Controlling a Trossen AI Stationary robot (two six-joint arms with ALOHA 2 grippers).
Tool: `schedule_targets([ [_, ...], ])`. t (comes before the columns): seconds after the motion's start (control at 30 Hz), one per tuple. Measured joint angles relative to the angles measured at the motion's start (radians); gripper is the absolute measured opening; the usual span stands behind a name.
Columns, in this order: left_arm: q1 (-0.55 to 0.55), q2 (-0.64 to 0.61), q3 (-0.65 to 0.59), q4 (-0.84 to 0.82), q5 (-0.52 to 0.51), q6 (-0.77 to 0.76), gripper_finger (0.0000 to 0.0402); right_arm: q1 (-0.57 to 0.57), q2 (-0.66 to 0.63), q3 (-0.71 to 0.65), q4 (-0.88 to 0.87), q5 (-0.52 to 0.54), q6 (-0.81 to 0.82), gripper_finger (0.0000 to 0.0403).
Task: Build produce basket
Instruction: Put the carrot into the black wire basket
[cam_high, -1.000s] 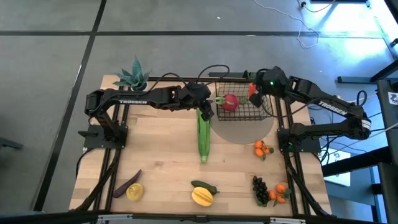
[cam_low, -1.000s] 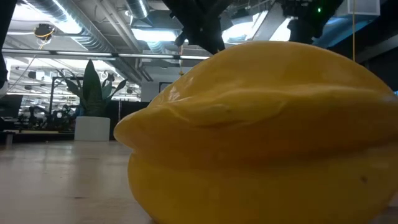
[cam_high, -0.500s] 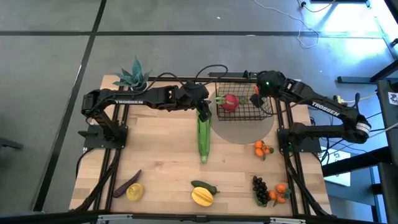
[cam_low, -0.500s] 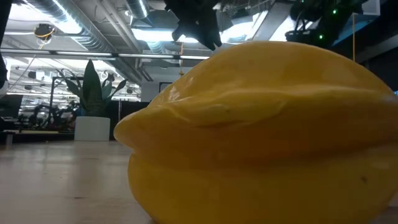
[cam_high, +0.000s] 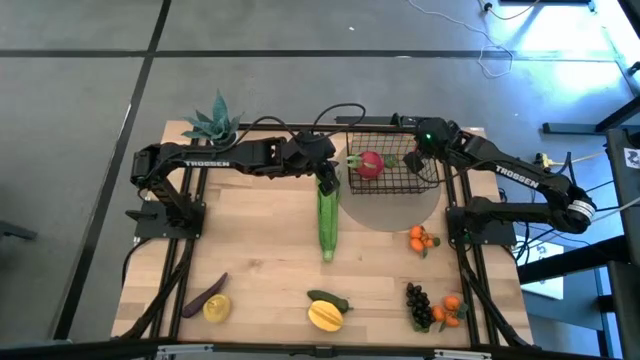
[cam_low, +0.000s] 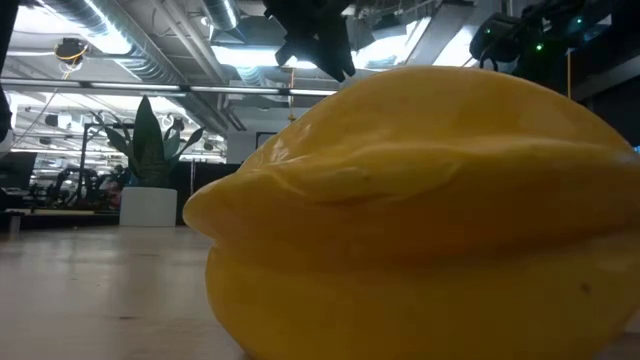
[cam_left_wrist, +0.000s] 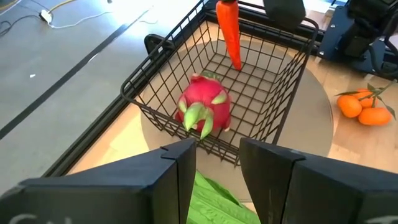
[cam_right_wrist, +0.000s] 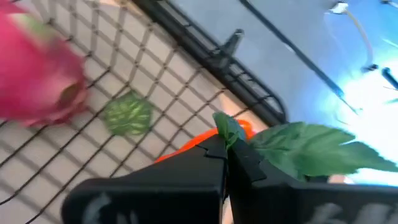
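Produce basket, two arms at its rim.
Left gripper (cam_left_wrist: 214, 163): jaws part-open, empty above the long green toy corn (cam_high: 327, 218), which lies on the wooden surface (cam_high: 260, 260) beside the square black wire-mesh basket (cam_high: 425, 178). Right gripper (cam_right_wrist: 225, 155): jaws clenched on the orange carrot's (cam_left_wrist: 229, 32) green leafy top, inside the basket, near the dragon fruit (cam_high: 369, 164).

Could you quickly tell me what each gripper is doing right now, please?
Left gripper: part-open and empty above the corn, beside the basket.
Right gripper: shut on the carrot's leafy top, over the basket.
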Motion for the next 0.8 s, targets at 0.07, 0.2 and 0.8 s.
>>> schedule_targets([
  [0.07, 0.000, 0.000, 0.000, 0.000, 0.000, 0.000, 0.0110, -0.008, 0.000, 0.000, 0.005, 0.022, -0.003, 0.0000],
  [0.2, 0.000, 0.000, 0.000, 0.000, 0.000, 0.000, 0.0110, -0.024, 0.000, 0.000, 0.025, 0.026, -0.004, 0.0000],
  [0.8, 0.000, 0.000, 0.000, -0.001, 0.000, 0.000, 0.0110, -0.102, 0.000, 0.000, 0.029, 0.017, -0.022, 0.0000],
])
